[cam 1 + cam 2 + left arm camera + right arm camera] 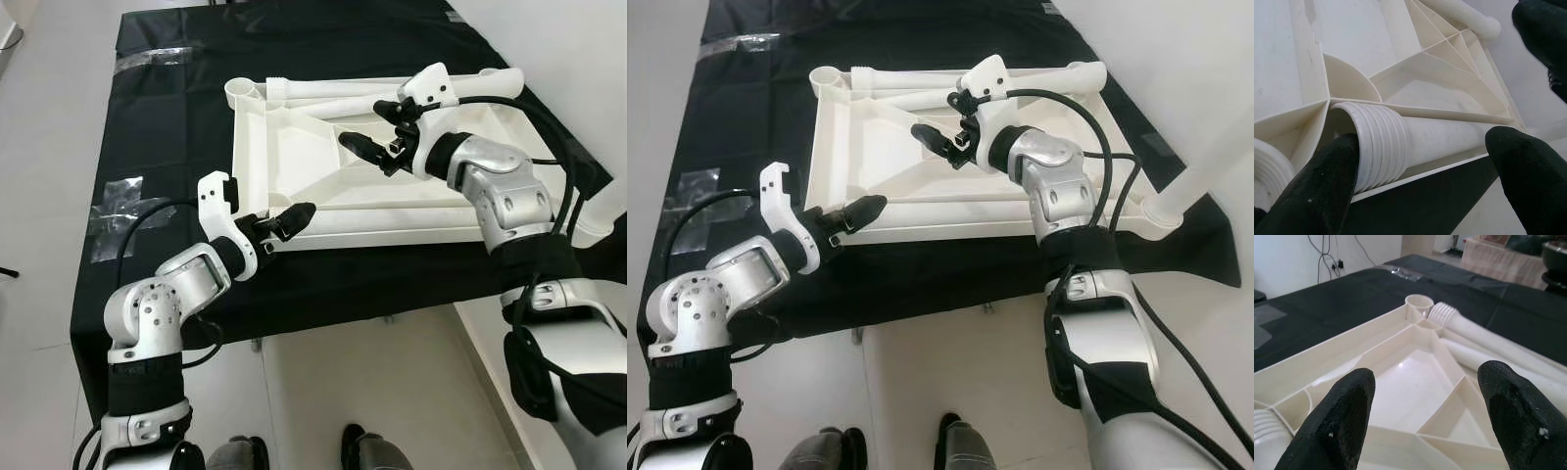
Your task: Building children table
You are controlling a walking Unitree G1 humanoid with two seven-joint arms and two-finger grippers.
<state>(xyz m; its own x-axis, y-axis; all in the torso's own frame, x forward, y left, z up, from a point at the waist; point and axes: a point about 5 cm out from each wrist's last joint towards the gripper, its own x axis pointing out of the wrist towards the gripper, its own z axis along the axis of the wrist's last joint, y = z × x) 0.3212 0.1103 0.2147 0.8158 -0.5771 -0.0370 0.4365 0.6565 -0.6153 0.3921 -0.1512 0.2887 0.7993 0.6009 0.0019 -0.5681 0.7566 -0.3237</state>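
An upturned white plastic tabletop [392, 186] lies ribbed side up on a black cloth [167, 127] spread over a table. The left gripper [294, 219], fingers spread, straddles the threaded end of a table leg [1400, 142] lying along the tabletop's near edge. The right gripper [364, 149], fingers apart and empty, hovers above the tabletop's middle. More loose legs [392, 88] rest along the tabletop's far edge beside a round corner socket [242, 92]. Clear tape patches [118, 201] hold the cloth left of the tabletop.
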